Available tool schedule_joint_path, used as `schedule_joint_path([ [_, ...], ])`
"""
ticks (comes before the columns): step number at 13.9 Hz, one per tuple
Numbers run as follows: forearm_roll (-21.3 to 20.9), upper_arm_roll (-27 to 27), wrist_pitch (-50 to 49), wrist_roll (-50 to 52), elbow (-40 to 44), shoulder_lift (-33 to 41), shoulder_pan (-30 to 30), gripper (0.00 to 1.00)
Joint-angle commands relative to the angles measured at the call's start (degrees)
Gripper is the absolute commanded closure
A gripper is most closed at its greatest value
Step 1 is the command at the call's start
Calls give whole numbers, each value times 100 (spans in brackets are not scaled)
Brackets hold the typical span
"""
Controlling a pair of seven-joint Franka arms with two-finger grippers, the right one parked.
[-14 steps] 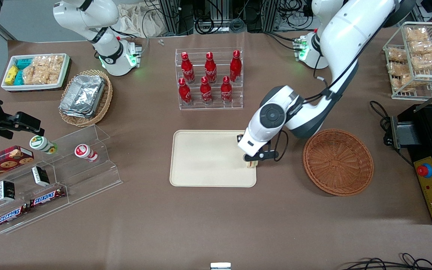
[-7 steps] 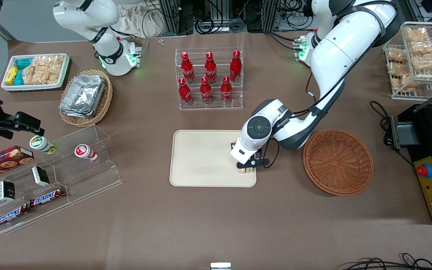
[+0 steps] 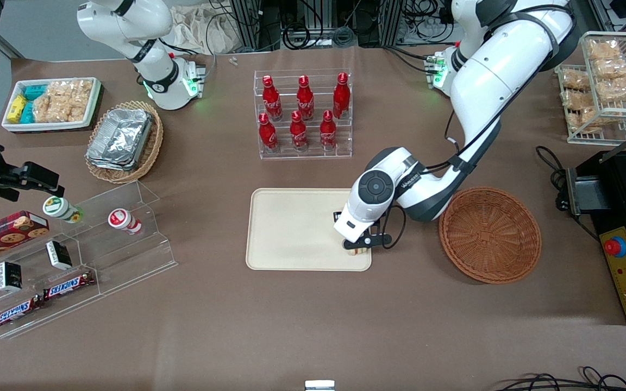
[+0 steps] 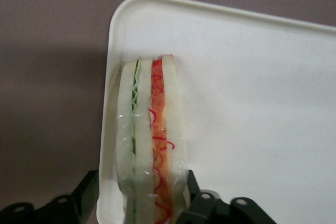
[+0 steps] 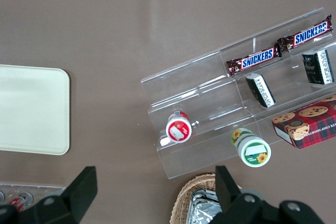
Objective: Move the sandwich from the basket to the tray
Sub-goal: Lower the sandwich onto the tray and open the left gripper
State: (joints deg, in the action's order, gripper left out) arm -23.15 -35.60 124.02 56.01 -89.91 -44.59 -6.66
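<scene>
6 red bottles (image 3: 303, 112), 2 Snickers bars (image 3: 44, 298), 1 sandwich (image 4: 152, 145), 1 tray (image 3: 291, 228), 1 basket (image 3: 489, 234)

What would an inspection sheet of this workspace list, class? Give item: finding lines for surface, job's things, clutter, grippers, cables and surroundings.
Surface: brown table.
Job's things: sandwich on edge at a corner of the tray; basket holds nothing.
Clutter: red bottles in rack, foil containers, Snickers bars.
Grippers: left gripper part open around sandwich, over tray.
Cables: black cable by control box.
Surroundings: snack rack.
</scene>
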Motion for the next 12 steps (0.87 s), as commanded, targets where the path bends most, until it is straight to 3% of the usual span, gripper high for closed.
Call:
schedule_joint_path([
  [1,-67,0,-788,156,402,161,-10,0],
  [5,547,-26,-1503,68,624,800,419,0],
  [12,680,35,-2328,59,404,1848,499,0],
])
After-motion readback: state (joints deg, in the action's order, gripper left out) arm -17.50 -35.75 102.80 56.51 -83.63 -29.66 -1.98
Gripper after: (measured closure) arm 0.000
